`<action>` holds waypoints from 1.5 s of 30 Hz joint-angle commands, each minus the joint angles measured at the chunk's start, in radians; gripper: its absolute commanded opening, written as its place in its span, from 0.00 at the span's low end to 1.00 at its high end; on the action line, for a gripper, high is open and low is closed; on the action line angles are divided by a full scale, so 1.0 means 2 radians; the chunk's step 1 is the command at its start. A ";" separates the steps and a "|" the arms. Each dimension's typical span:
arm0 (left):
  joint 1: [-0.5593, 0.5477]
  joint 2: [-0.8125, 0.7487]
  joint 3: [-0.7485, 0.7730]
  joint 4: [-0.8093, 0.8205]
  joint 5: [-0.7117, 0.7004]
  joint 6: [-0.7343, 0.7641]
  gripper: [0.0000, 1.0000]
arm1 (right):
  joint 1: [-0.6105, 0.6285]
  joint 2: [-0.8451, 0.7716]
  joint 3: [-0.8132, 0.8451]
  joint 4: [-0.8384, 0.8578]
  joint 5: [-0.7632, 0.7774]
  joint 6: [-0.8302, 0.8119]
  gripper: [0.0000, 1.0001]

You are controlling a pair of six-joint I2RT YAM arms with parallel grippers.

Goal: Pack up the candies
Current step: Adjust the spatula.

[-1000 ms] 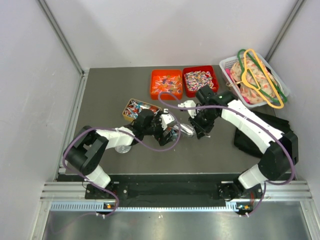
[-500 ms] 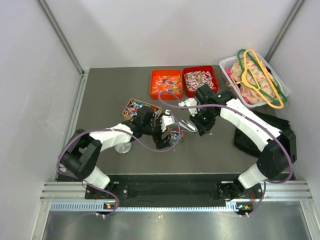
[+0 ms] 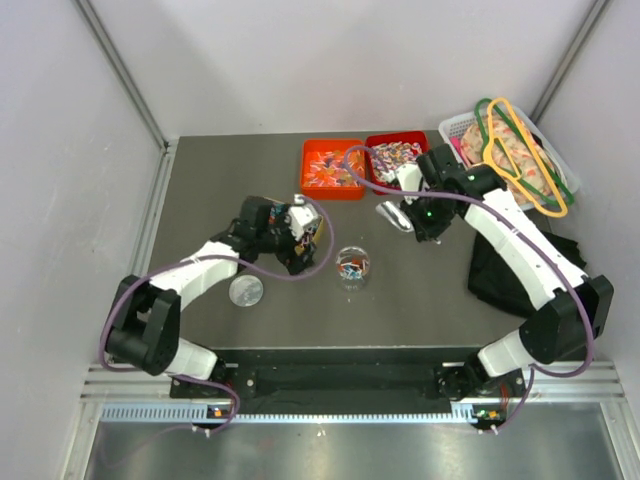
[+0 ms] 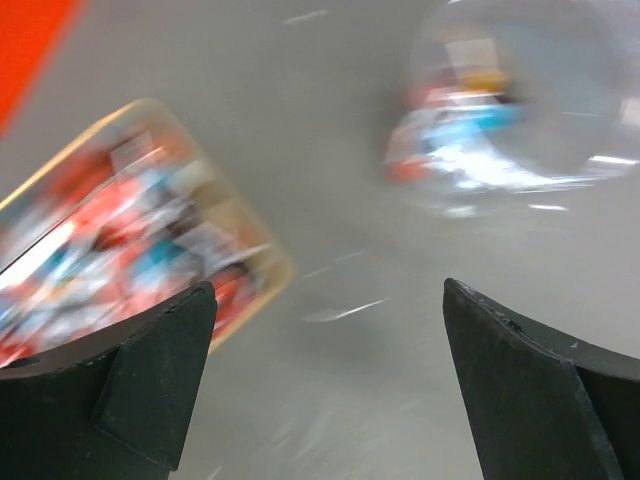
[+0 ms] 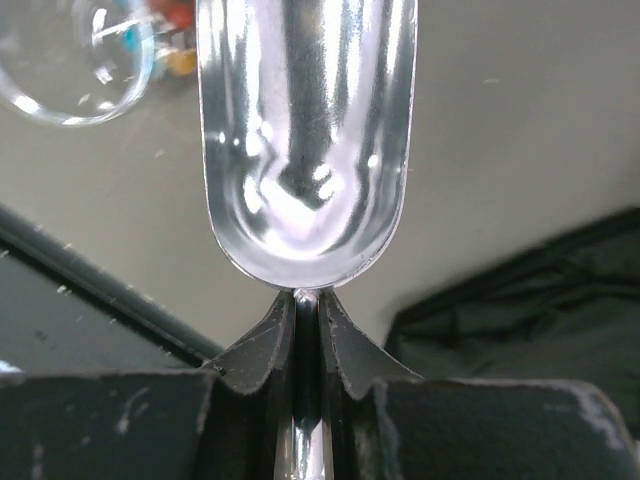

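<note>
Candies (image 3: 352,266) in red, blue and white wrappers lie in a clear jar (image 3: 352,279) standing mid-table. More candies fill an orange bin (image 3: 333,166), a red bin (image 3: 399,154) and a wooden tray (image 4: 262,243), which is blurred in the left wrist view. My left gripper (image 3: 308,240) hangs open and empty between that tray and the jar (image 4: 510,110). My right gripper (image 3: 418,213) is shut on the handle of a metal scoop (image 3: 393,216), just in front of the red bin. The scoop's bowl (image 5: 305,140) holds nothing.
A round clear lid (image 3: 246,290) lies left of the jar. At the back right stands a white basket (image 3: 458,127) with hangers and cloth. A black bag (image 3: 510,270) lies at the right, under the right arm.
My left gripper has pulled back from the jar to the left, over the wooden tray. The right arm has carried the scoop back and right, toward the red bin.
</note>
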 commanded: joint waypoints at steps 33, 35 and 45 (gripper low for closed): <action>0.266 0.132 0.225 -0.030 -0.003 -0.075 0.99 | 0.136 0.087 0.258 -0.050 0.303 -0.307 0.00; 0.271 0.142 0.232 -0.031 -0.003 -0.074 0.99 | 0.146 0.127 0.284 -0.023 0.329 -0.314 0.00; 0.275 0.152 0.240 -0.022 0.095 -0.077 0.99 | 0.178 0.257 0.360 0.060 0.336 -0.325 0.00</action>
